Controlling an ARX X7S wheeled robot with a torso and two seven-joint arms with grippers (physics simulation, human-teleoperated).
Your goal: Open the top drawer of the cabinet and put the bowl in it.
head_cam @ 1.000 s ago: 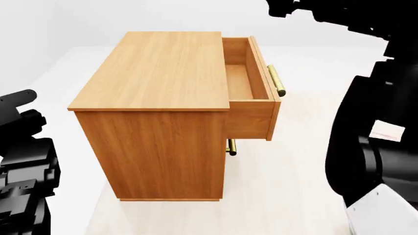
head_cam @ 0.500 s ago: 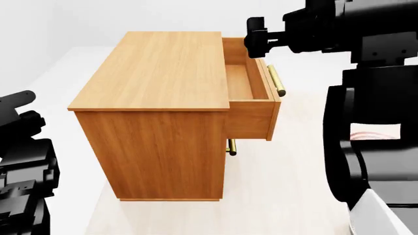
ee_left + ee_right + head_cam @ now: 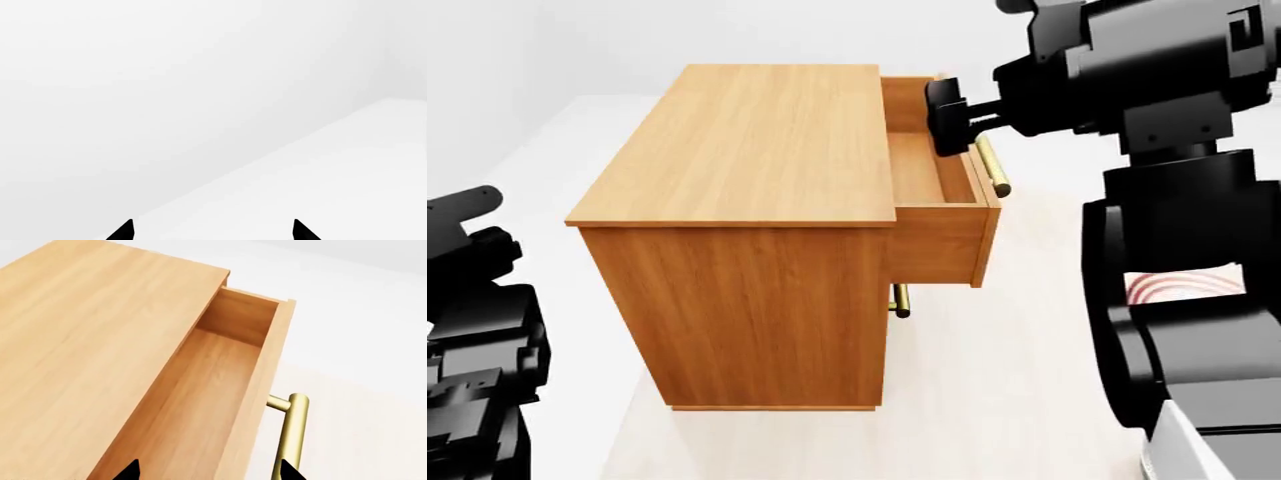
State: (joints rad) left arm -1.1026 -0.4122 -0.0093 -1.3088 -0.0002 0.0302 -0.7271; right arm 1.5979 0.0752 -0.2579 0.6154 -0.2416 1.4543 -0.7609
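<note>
The cabinet (image 3: 761, 140) stands on the white floor, with its top drawer (image 3: 928, 170) pulled out toward the right. The drawer's inside (image 3: 213, 385) holds nothing. Its brass handle (image 3: 993, 165) runs along the front. My right gripper (image 3: 950, 112) hovers over the drawer's front edge, open; in the right wrist view its tips (image 3: 208, 472) straddle the drawer front with nothing between them. My left gripper (image 3: 212, 232) is open and faces only bare white floor and wall. The bowl is partly in view behind my right arm.
The end of a lower drawer's brass handle (image 3: 898, 300) pokes out under the open drawer. A white plate with red rings (image 3: 1174, 288) shows partly behind my right arm. My left arm (image 3: 474, 330) hangs low beside the cabinet's near left corner.
My right arm has swung in from the upper right and come down and left over the open drawer's front. The left arm and the drawer have stayed put.
</note>
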